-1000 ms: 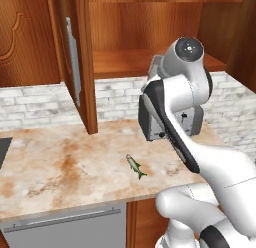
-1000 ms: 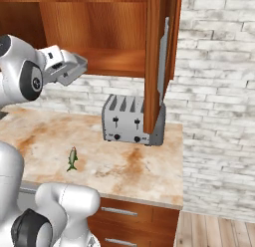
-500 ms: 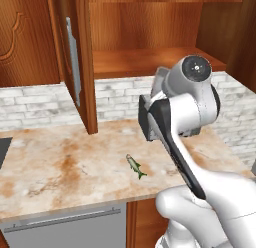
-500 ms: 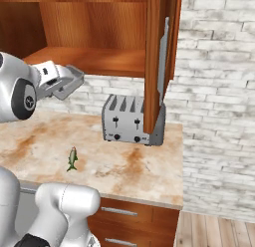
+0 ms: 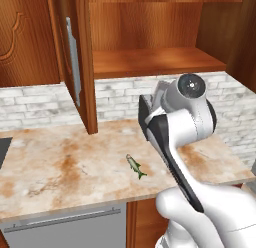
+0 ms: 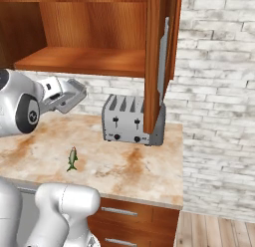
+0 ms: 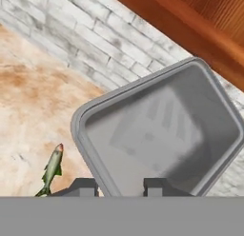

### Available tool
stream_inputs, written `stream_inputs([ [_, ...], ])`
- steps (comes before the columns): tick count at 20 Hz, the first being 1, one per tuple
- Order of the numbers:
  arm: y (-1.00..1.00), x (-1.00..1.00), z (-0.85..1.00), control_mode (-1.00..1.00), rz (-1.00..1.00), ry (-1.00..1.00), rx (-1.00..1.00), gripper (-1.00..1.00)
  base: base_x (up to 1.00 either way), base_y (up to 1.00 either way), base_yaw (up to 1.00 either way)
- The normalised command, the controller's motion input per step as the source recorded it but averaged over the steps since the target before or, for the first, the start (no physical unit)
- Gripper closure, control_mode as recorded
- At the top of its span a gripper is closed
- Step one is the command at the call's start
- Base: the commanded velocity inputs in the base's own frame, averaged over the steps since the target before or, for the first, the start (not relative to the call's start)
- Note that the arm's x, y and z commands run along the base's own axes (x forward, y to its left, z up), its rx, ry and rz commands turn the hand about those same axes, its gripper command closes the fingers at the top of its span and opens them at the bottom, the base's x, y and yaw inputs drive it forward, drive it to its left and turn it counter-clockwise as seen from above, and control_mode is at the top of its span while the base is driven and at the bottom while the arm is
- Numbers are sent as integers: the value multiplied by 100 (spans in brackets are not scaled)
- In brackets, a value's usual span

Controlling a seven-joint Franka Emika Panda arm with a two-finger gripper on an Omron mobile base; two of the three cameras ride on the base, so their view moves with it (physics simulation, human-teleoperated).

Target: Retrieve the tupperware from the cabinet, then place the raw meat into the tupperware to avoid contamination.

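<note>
Now the claw [image 7: 118,186] pinches the rim of the tupperware [image 7: 162,140], one fingertip on each side of the thin wall, about half open. The grey tub hangs in the air above the bench [image 5: 60,172], tipped, with its open mouth facing the hand camera. It looks light and stiff, with nothing inside, so a rim pinch seems enough, though it could swing or slip if it moves fast. The raw meat [image 5: 135,166] is a tiny fish lying flat on the bench, near the front edge, well apart from the toaster [image 6: 130,120]. It looks small, soft and slippery. I would grab it across the middle, gently. The cabinet [image 5: 150,37] stands open above.
</note>
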Motion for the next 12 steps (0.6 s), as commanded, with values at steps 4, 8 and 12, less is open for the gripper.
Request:
stream_inputs([
  [4,-15,4,-51,-100,0,9,0,100,0,0,0],
  [8,-22,8,-53,-100,0,9,0,100,0,0,0],
  [12,-21,3,-50,-100,0,8,0,100,0,0,0],
])
